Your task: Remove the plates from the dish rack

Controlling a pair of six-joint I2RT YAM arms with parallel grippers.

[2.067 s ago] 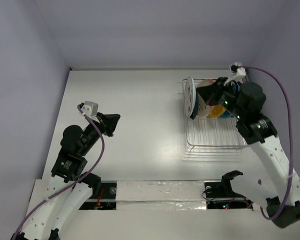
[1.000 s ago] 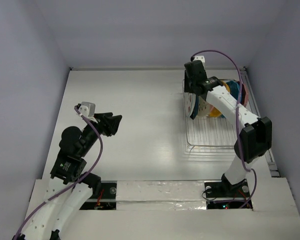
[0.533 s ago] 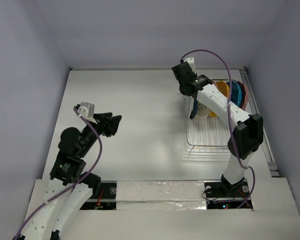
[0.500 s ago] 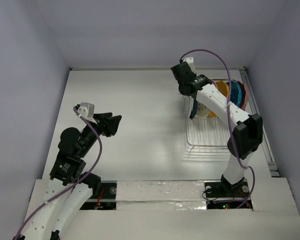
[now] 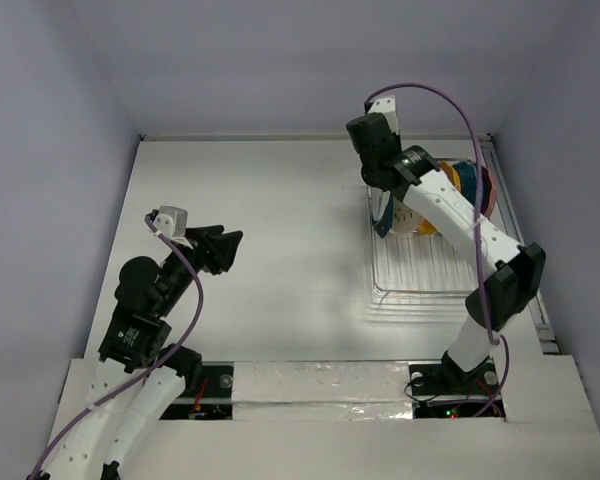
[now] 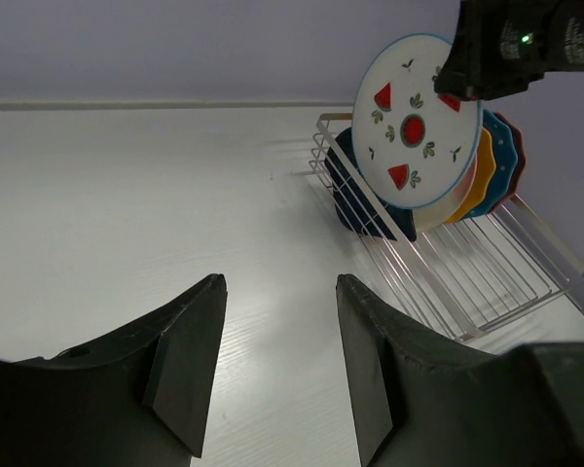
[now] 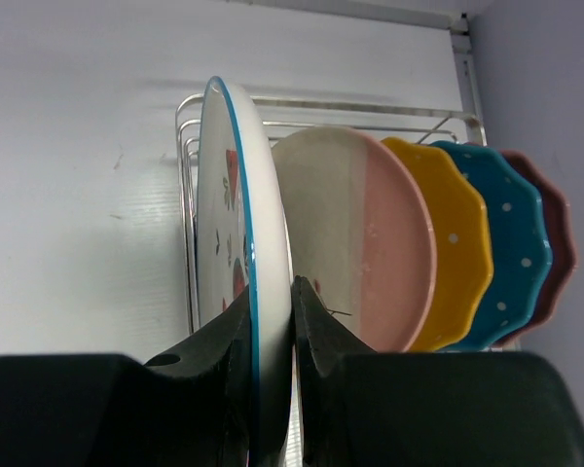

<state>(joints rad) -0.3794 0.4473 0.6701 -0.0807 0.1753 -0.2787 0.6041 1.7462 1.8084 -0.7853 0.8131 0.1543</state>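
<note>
The silver wire dish rack [image 5: 430, 262] stands at the right of the table. My right gripper [image 7: 271, 288] is shut on the top rim of the white plate with red fruit marks [image 6: 409, 125], which stands upright and higher than the other plates. Behind it in the rack stand a cream-and-pink plate [image 7: 370, 233], a yellow scalloped one [image 7: 459, 243], a teal one [image 7: 514, 243] and a dark pink one [image 7: 557, 243]. A navy plate [image 6: 368, 202] leans low at the rack's left end. My left gripper [image 6: 277, 284] hovers open over bare table, far left of the rack.
The rack [image 6: 457, 277] sits close to the right wall and the back wall. White tabletop [image 5: 280, 230] stretches between the two arms. A taped strip [image 5: 320, 385] runs along the near edge by the arm bases.
My right gripper has closed on the white plate's rim, and its wrist has shifted slightly over the rack's left end. The left arm has not moved.
</note>
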